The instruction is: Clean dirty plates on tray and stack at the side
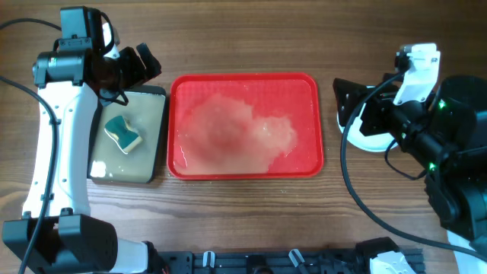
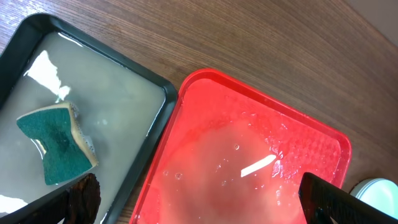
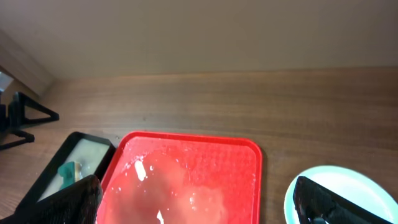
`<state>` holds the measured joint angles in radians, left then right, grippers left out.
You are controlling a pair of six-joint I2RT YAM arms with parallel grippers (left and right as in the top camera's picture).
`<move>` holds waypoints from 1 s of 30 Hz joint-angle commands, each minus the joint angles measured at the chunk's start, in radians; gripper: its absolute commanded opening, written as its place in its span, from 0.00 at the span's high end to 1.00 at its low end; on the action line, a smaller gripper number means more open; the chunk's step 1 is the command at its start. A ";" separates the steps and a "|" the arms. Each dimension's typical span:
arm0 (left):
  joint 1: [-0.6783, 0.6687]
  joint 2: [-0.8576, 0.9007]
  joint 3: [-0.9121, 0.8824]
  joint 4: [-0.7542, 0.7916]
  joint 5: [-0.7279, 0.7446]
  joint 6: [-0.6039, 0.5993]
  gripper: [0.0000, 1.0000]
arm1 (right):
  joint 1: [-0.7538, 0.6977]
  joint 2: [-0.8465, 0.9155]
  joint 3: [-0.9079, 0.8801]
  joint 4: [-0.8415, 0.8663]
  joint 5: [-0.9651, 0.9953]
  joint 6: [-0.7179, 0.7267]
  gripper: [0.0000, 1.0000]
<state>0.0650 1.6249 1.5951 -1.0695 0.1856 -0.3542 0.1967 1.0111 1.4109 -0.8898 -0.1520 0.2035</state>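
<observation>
Plate (image 1: pixel 371 144) right of tray (image 1: pixel 304 87); left fingers (image 2: pixel 81 196), right fingers (image 3: pixel 74 199) spread wide, empty.

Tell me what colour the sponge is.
The sponge is teal green with a pale yellow layer; clearest in the left wrist view.

A green sponge (image 1: pixel 123 134) lies in the water-filled black tray (image 1: pixel 149 157) on the table (image 1: pixel 251 221).

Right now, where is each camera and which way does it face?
Overhead: above the table, facing straight down; left arm and right arm show.
Left wrist: over the black tray and sponge, facing down; left claw fingers show.
Right wrist: near the plate, facing across toward the wall; right claw fingers show.
Shared: all see the red tray.
</observation>
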 commanded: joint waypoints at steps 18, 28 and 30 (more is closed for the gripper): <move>0.005 0.007 0.007 0.002 0.019 -0.002 0.00 | -0.027 -0.575 -0.964 0.785 -0.033 -0.286 0.00; 0.005 0.007 0.007 0.003 0.019 -0.002 0.00 | -0.032 -0.999 -1.349 0.856 -0.041 -0.305 0.00; 0.005 0.007 0.007 0.002 0.019 -0.002 0.00 | -0.032 -1.008 -1.396 0.882 -0.066 -0.304 0.00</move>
<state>0.0650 1.6253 1.5951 -1.0695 0.1925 -0.3542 0.1711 0.0299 0.0650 -0.0284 -0.1795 -0.0849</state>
